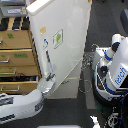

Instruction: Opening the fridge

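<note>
Fridge centre frame, tall, white, seen from above at an angle. Upper door large, green-and-white sticker on its face, smaller yellow label up near the exterior view's left edge of the door. Long silver handle running down that same edge. Lower section visible below the door, pale, detail too blurred to read.

Arm entering from bottom left of the exterior view, white shell, grey wrist. Pincer up against the lower end of the handle, touching or just beside it. Fingers too small and blurred to resolve; can't tell whether clenched on the handle or released.

Wooden drawer cabinet directly to the exterior view's left of the fridge, several drawers with metal pulls, one or two looking pulled out a bit. Green tags on the upper drawer fronts.

Second robot at the exterior view's right, white and blue body, lettering on its side, standing apart from the fridge. Cables between it and the fridge side. Dark grey floor.
</note>
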Action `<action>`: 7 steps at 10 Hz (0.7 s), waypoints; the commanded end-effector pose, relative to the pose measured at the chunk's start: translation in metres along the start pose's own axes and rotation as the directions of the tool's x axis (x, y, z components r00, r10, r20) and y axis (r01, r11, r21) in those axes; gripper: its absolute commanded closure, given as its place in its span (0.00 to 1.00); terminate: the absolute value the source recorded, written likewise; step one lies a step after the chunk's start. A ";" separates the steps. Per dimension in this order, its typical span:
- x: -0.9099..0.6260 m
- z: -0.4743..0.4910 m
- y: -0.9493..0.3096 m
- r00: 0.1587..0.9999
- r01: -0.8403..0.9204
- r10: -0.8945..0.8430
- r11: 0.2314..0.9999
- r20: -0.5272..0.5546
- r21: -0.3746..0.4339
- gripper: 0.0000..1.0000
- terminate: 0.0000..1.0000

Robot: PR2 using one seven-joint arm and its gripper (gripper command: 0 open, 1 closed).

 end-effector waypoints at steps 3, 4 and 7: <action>-0.202 0.165 -0.405 0.753 0.658 -0.602 0.707 0.267 -0.260 0.00 0.00; -0.211 0.170 -0.391 0.752 0.658 -0.604 0.712 0.265 -0.244 0.00 0.00; -0.280 0.198 -0.278 0.751 0.661 -0.650 0.742 0.118 -0.116 0.00 0.00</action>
